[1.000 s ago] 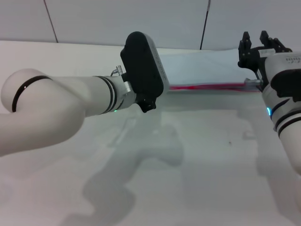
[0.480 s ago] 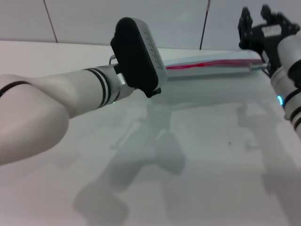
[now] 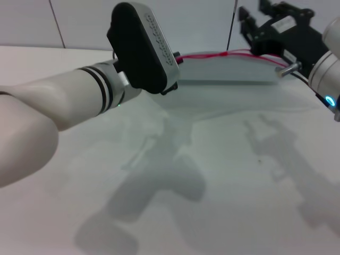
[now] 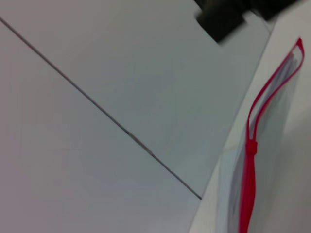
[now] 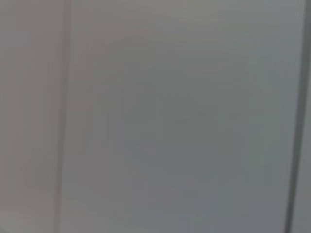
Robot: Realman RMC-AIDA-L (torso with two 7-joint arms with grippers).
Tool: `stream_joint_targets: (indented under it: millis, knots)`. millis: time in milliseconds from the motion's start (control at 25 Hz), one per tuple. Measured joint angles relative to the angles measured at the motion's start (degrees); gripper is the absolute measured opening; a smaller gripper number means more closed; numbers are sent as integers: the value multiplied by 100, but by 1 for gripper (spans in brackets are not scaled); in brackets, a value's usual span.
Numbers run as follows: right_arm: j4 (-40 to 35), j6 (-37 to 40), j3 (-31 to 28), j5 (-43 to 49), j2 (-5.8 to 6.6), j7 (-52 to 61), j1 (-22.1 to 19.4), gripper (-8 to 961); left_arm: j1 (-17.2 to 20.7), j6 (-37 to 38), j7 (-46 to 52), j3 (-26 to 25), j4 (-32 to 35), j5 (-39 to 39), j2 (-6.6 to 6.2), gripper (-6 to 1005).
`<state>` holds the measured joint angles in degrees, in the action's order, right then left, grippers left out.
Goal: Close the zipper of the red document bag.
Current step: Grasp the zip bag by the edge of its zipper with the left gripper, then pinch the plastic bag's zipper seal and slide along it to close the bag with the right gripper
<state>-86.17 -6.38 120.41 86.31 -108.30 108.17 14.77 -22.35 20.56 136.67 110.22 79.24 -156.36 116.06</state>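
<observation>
Up at the far side of the white surface [image 3: 212, 175], the red document bag [image 3: 228, 69] is lifted between the two arms, its translucent body sagging down toward the surface while the red zipper [image 3: 212, 54] arches along its top edge. The left hand [image 3: 169, 58] sits at the bag's left end, behind the arm's black wrist housing, so whether it is clenched on the bag or released cannot be told. The right hand [image 3: 254, 24] is raised at the bag's right end, its dark fingers [image 3: 245, 15] pointing up near the wall; the zipper runs right up to it, but its fingers are part open. In the left wrist view the zipper [image 4: 250, 160] shows as one joined red strip up to the slider [image 4: 250, 147], beyond which it splits into two separate red edges running to the bag's far corner. The right wrist view shows only the grey wall panels [image 5: 155, 116].
</observation>
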Motion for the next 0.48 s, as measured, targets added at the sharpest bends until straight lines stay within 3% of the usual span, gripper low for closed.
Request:
stream_joint_targets:
  millis: [200,320,360,400,480]
  knots:
    - [74,1291,-603,217,-111,-198,1,390,57,-26,0,-64,160,-65,7,54]
    - [203,1680,-887,576,-339,-271,19,390,94,-62,0,-92,224,-68,9,54]
    - [290,1911,-1098,961,-552,-275,28,390,101,-76,-1,-98,238,-68,10,54]
    - [290,1911,-1098,961,-552,-275,28,390,107,-89,-1,-99,244,-70,11,54]
    - [359,2045,-1261,1372,-715,-266,30,390,106,-92,-1,-100,245,-71,11,54]
